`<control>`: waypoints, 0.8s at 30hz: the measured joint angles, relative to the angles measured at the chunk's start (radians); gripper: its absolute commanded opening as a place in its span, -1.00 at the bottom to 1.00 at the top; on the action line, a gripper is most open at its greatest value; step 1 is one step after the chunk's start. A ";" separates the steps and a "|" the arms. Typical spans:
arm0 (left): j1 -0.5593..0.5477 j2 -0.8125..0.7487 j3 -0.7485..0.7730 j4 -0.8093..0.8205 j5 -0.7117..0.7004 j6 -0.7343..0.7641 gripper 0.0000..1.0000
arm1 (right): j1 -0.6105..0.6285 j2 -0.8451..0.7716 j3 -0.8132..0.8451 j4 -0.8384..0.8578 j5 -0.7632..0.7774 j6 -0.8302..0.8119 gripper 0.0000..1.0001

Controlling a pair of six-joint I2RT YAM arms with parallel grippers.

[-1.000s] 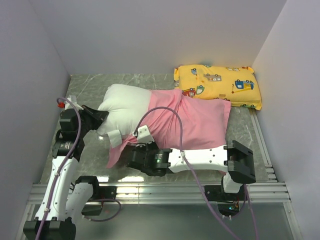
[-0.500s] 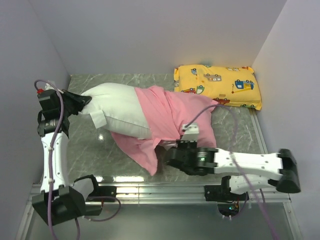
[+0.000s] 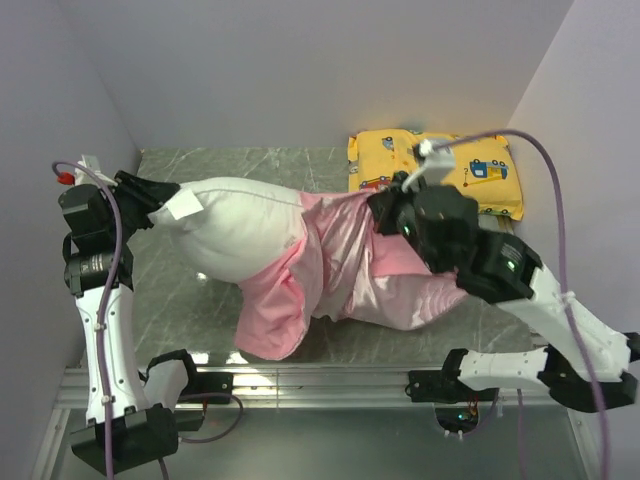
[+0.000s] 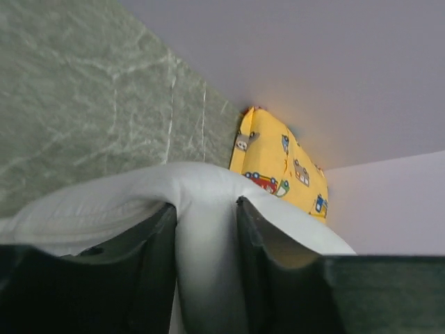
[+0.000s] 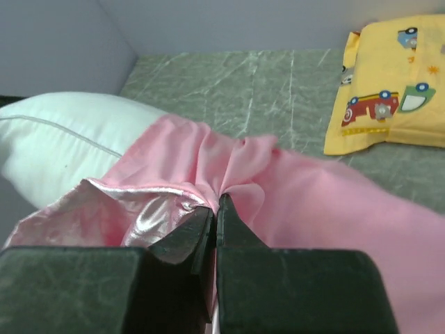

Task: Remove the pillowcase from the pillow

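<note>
Right pincer is closed tight on a small bunched fold of the pillowcase, right of centre and just near the yellow pillow. Left pincer is narrow, its jaws part way apart, with a ridge of the pillow filling the gap at the pillow's left end. We cannot tell if it clamps that ridge or only brackets it.

The pillow lies across the left and middle of the table. Its left half is bare white and its right half is inside the pink case. The case sprawls right and near, with one flap drooping toward the near edge.

Risks, as we judge them:
- The left hold looks slack. If the right arm pulls, the pillow may slide right with the case and nothing strips off.
- The right pinch holds only a thin, slick fold. A hard tug could slip it free.
- The case is bunched around the pillow's middle. That ring of fabric could jam on the plump body.
- The right wrist sits close to the yellow pillow. A pull far or right may shove it or run into the right wall.
- We can't see whether the right jaws also caught the pillow underneath. If they did, case and pillow move together.
</note>
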 measured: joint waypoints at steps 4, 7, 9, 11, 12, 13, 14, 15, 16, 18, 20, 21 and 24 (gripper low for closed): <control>-0.004 -0.019 -0.006 0.048 -0.034 0.012 0.17 | -0.220 0.198 0.056 0.086 -0.211 -0.061 -1.00; -0.024 -0.003 -0.043 0.080 -0.044 0.019 0.32 | -0.320 0.376 0.008 0.216 -0.362 -0.069 -1.00; -0.043 0.011 -0.071 0.087 -0.057 0.032 0.39 | -0.359 0.529 -0.042 0.290 -0.445 -0.068 -1.00; -0.057 0.020 -0.080 0.088 -0.069 0.037 0.44 | -0.387 0.685 -0.079 0.364 -0.508 -0.067 -1.00; -0.064 0.021 -0.080 0.094 -0.072 0.040 0.45 | -0.401 0.748 -0.080 0.394 -0.526 -0.067 -1.00; -0.071 0.019 -0.079 0.100 -0.074 0.043 0.47 | -0.415 0.795 -0.078 0.431 -0.539 -0.068 -1.00; -0.083 0.014 -0.077 0.103 -0.081 0.047 0.49 | -0.428 0.829 -0.069 0.457 -0.549 -0.067 -1.00; -0.093 0.010 -0.074 0.104 -0.091 0.051 0.50 | -0.438 0.848 -0.057 0.472 -0.555 -0.067 -1.00; -0.105 0.005 -0.073 0.103 -0.101 0.055 0.51 | -0.449 0.864 -0.044 0.484 -0.565 -0.067 -1.00; -0.140 -0.016 -0.073 0.101 -0.151 0.059 0.56 | -0.462 0.874 -0.034 0.494 -0.578 -0.067 -1.00; -0.183 -0.047 -0.077 0.101 -0.208 0.064 0.60 | -0.464 0.874 -0.034 0.490 -0.587 -0.068 -1.00; -0.201 -0.061 -0.080 0.101 -0.232 0.066 0.60 | -0.463 0.874 -0.034 0.485 -0.592 -0.068 -1.00; -0.257 -0.083 -0.087 0.097 -0.301 0.065 0.65 | -0.459 0.874 -0.034 0.472 -0.602 -0.071 -1.00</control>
